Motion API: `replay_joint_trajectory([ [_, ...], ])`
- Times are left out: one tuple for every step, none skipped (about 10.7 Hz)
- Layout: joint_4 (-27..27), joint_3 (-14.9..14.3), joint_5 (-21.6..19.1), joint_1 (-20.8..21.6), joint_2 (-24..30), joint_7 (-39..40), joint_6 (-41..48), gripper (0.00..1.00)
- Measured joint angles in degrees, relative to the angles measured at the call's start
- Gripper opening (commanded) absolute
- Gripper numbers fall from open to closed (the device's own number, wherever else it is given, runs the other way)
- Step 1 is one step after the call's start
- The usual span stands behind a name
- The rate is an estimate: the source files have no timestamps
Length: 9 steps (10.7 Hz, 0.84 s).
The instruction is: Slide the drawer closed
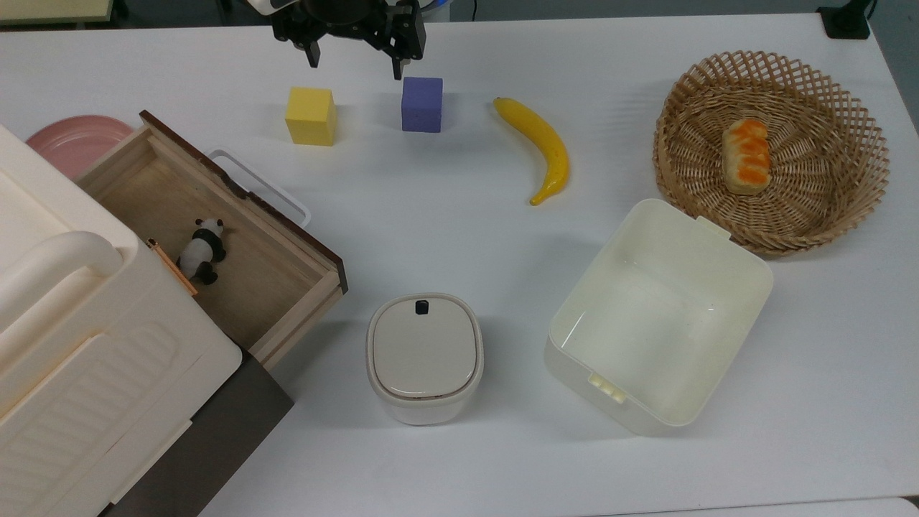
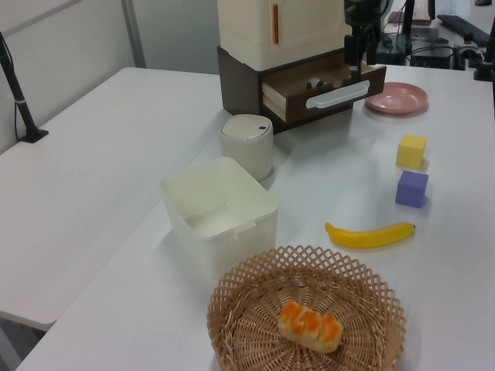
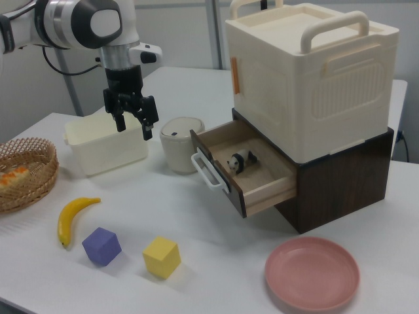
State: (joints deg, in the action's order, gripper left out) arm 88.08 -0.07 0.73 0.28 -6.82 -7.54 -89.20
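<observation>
The drawer point(image 1: 253, 269) of light plywood stands pulled out of the dark base under the cream cabinet point(image 1: 93, 373), at the top view's left. Its dark brown front panel point(image 3: 220, 178) carries a white loop handle point(image 1: 263, 188). A small panda figure point(image 1: 203, 250) lies inside it. My gripper point(image 1: 355, 66) hangs open and empty at the top view's upper edge, above and between the yellow cube point(image 1: 311, 115) and the purple cube point(image 1: 421, 104), well apart from the drawer. In the right view the gripper point(image 3: 134, 128) hovers left of the handle, above the table. In the left view the drawer point(image 2: 298, 107) sits below the gripper point(image 2: 360, 56).
A lidded cream canister point(image 1: 424, 355) stands just in front of the drawer's corner. A cream open tub point(image 1: 750, 269), a banana point(image 1: 543, 147) and a wicker basket point(image 1: 843, 208) holding bread point(image 1: 747, 156) lie to the top view's right. A pink plate point(image 1: 68, 140) sits beside the cabinet.
</observation>
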Motion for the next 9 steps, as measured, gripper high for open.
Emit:
replay_joint_trajectory([
  [0.00, 0.01, 0.00, 0.03, 0.00, 0.00, 0.13, 0.98],
  [0.00, 0.02, 0.00, 0.08, 0.00, 0.00, 0.34, 0.82],
  [0.00, 0.06, 0.00, 0.15, 0.00, 0.00, 0.66, 0.62],
  [0.00, 0.11, 0.00, 0.26, 0.00, 0.00, 0.80, 0.54],
  [0.01, 0.18, -0.01, 0.42, 0.00, -0.18, 1.10, 0.42],
  [0.03, 0.21, -0.01, 0.68, -0.01, -1.65, 1.46, 0.36],
  [0.08, 0.32, -0.25, 0.78, -0.01, -5.26, 1.57, 0.34],
  [0.31, 0.40, -0.57, 0.79, -0.03, -9.15, 1.57, 0.34],
  [1.03, 0.40, -0.62, 0.78, -0.15, -12.68, 1.57, 0.31],
])
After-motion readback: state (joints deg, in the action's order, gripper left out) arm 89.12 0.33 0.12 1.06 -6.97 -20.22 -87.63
